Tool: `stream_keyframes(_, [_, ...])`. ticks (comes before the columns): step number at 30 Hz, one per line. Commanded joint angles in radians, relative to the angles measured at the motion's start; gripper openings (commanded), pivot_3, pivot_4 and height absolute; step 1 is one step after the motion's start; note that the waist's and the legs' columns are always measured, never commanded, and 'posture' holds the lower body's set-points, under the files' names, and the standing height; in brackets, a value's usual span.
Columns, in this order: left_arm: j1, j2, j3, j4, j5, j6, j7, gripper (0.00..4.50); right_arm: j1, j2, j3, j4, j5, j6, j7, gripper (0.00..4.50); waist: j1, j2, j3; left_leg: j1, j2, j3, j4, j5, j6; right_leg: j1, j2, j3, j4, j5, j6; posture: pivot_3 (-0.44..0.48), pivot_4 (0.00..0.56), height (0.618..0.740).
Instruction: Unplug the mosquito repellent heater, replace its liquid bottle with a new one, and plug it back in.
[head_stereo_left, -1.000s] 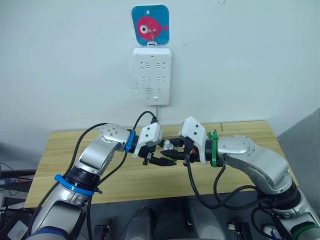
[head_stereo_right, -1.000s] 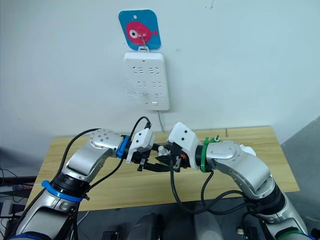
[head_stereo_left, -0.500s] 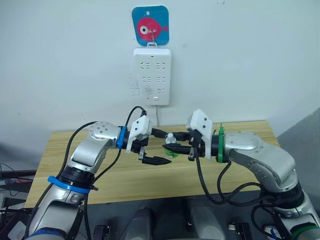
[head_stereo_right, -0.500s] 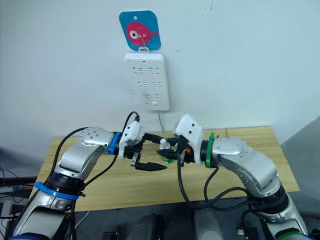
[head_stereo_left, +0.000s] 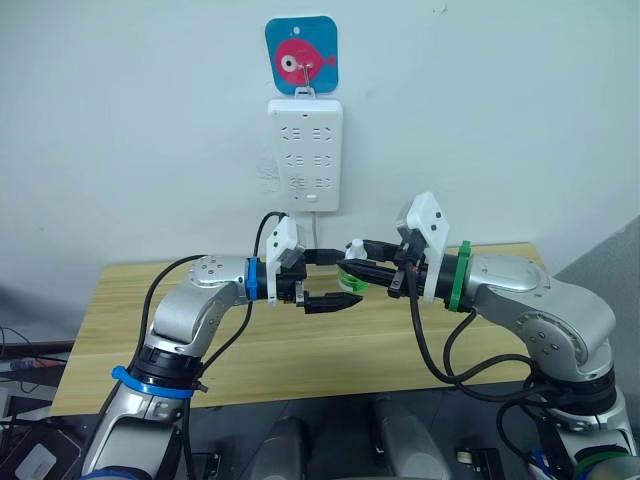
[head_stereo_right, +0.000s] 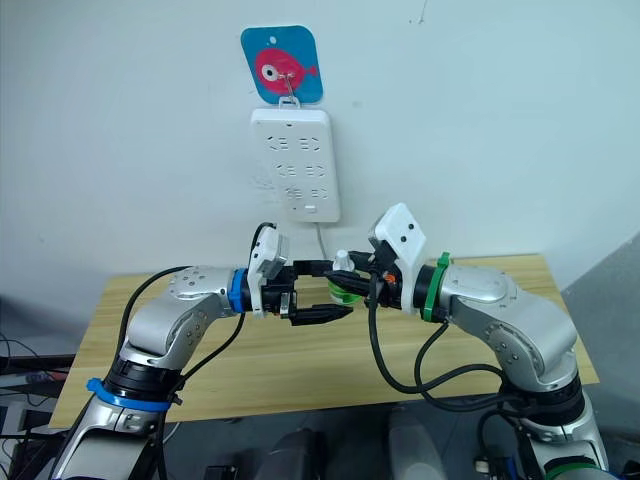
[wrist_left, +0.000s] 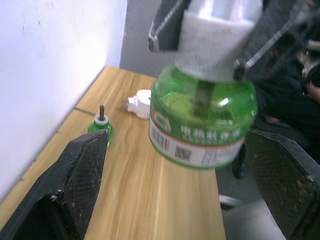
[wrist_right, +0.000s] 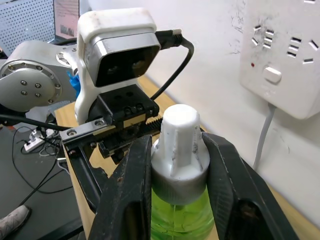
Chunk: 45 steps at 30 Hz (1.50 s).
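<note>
My right gripper (wrist_right: 179, 146) is shut on the white cap of a green liquid bottle (wrist_left: 202, 125) and holds it in the air above the table. The left gripper (head_stereo_left: 335, 279) faces it from the left, open. Its two fingers (wrist_left: 82, 175) stand wide apart on either side of the bottle's lower part without touching it. The mosquito repellent heater (wrist_left: 141, 103), white with metal prongs, lies on the table near the wall. A small green bottle with a dark wick (wrist_left: 101, 131) stands beside it.
A white power strip (head_stereo_left: 305, 152) hangs on the wall above both grippers, under a blue hook plate with a pink fish (head_stereo_left: 300, 55). Its cord runs down behind the arms. The wooden table (head_stereo_left: 120, 330) stretches out to both sides below.
Both arms have risen toward the wall. The right gripper carried the green bottle up and to the right. The left gripper's fingers drew apart and now stand open around the bottle.
</note>
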Motion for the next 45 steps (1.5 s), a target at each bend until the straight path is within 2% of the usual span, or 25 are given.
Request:
stream_keyframes(1, [-0.03,-0.017,0.007,-0.027,-0.026,0.003,0.004,4.5,-0.008,0.009,-0.019,-0.046,0.028,-0.001,-0.02,1.09,-0.001,0.0,-0.004,0.0,0.0,0.0,0.0,0.0,0.0,0.0,0.0,0.0,0.0,0.0,0.0,-0.171,0.148,0.74])
stream_keyframes(3, [-0.035,-0.023,0.005,-0.024,-0.028,0.007,-0.001,4.5,-0.01,0.01,-0.017,-0.047,0.031,0.0,-0.027,1.09,-0.002,0.0,-0.009,0.0,0.0,0.0,0.0,0.0,0.0,0.0,0.0,0.0,0.0,0.0,0.0,-0.174,0.146,0.74])
stream_keyframes(6, [-0.039,-0.029,0.003,-0.018,-0.028,0.007,-0.008,3.92,-0.009,0.011,-0.016,-0.049,0.037,0.0,-0.035,1.09,-0.004,0.0,-0.011,0.0,0.0,0.0,0.0,0.0,0.0,0.0,0.0,0.0,0.0,0.0,0.0,-0.177,0.146,0.74])
stream_keyframes(11, [-0.034,-0.02,-0.004,-0.028,-0.043,0.023,-0.036,2.36,-0.006,0.006,-0.014,-0.052,0.048,-0.001,-0.046,1.09,-0.005,0.0,-0.012,0.001,0.0,0.0,0.0,0.0,0.0,0.0,0.0,0.001,0.001,0.0,0.0,-0.179,0.147,0.74])
stream_keyframes(15, [-0.04,-0.007,-0.002,-0.041,-0.052,0.034,-0.049,2.31,-0.001,-0.005,-0.017,-0.052,0.057,-0.008,-0.031,1.09,-0.005,0.0,-0.012,0.001,0.0,0.0,0.0,0.0,0.0,0.0,0.0,0.001,0.002,0.0,0.0,-0.175,0.151,0.74])
stream_keyframes(18, [-0.063,0.013,-0.008,-0.056,-0.068,0.055,-0.088,2.31,-0.026,-0.089,0.013,-0.018,0.067,-0.068,0.138,1.09,-0.004,0.0,-0.012,0.001,0.0,0.001,0.0,0.0,0.0,0.0,0.0,0.001,0.002,0.0,0.0,-0.167,0.164,0.74])
stream_keyframes(22, [-0.093,0.065,-0.023,-0.057,-0.068,0.048,-0.177,2.31,-0.111,-0.244,0.086,0.118,0.057,-0.178,0.488,1.09,-0.004,0.001,-0.012,0.003,0.0,0.002,0.001,0.0,0.001,0.002,0.004,0.0,0.0,0.0,0.0,-0.14,0.171,0.74])
stream_keyframes(25, [-0.105,0.07,-0.028,-0.043,-0.06,0.034,-0.197,2.31,-0.171,-0.269,0.114,0.195,0.047,-0.215,0.573,1.09,-0.003,0.0,-0.012,0.005,0.001,0.003,0.001,0.0,0.001,0.004,0.005,0.0,0.0,0.0,0.0,-0.128,0.175,0.74])
stream_keyframes(28, [-0.101,0.051,-0.032,-0.052,-0.057,0.022,-0.188,2.31,-0.198,-0.279,0.12,0.235,0.042,-0.215,0.596,1.09,-0.002,0.0,-0.012,0.005,0.002,0.001,0.0,0.0,0.001,0.004,0.005,0.0,0.001,0.0,0.0,-0.12,0.174,0.74])
stream_keyframes(29, [-0.101,0.048,-0.032,-0.054,-0.057,0.021,-0.186,2.31,-0.201,-0.279,0.119,0.241,0.04,-0.215,0.597,1.81,0.0,0.0,-0.012,0.005,0.002,0.001,0.0,0.0,0.001,0.004,0.005,0.0,0.001,0.0,0.0,-0.126,0.17,0.74])
stream_keyframes(36, [-0.053,0.049,-0.033,-0.05,-0.034,-0.024,-0.169,2.31,-0.149,-0.324,0.022,0.209,0.003,-0.233,0.52,4.12,0.007,0.0,-0.012,0.002,0.001,0.0,0.0,0.0,0.001,0.003,0.003,0.002,-0.001,0.0,0.0,-0.152,0.172,0.74])
stream_keyframes(39, [-0.034,0.037,-0.029,-0.037,-0.018,-0.059,-0.146,2.31,-0.077,-0.363,-0.076,0.149,0.032,-0.199,0.467,4.12,0.019,0.0,-0.012,0.002,0.001,0.0,0.0,0.0,0.001,0.002,0.003,0.002,-0.001,0.0,0.0,-0.152,0.172,0.74])
stream_keyframes(42, [-0.02,-0.048,-0.017,0.014,0.045,-0.161,-0.013,2.31,0.083,-0.329,-0.214,-0.032,0.085,-0.137,0.29,4.12,0.027,0.0,-0.012,0.002,0.001,-0.001,0.0,0.0,0.001,0.003,0.003,0.001,-0.001,0.0,0.0,-0.169,0.172,0.74])
stream_keyframes(45, [-0.016,-0.116,-0.012,0.059,0.091,-0.246,0.071,2.31,0.165,-0.235,-0.203,-0.182,0.07,-0.106,0.1,4.12,0.026,0.0,-0.012,0.002,0.001,-0.001,0.0,0.0,0.001,0.003,0.003,0.001,-0.001,0.0,0.0,-0.204,0.171,0.74])
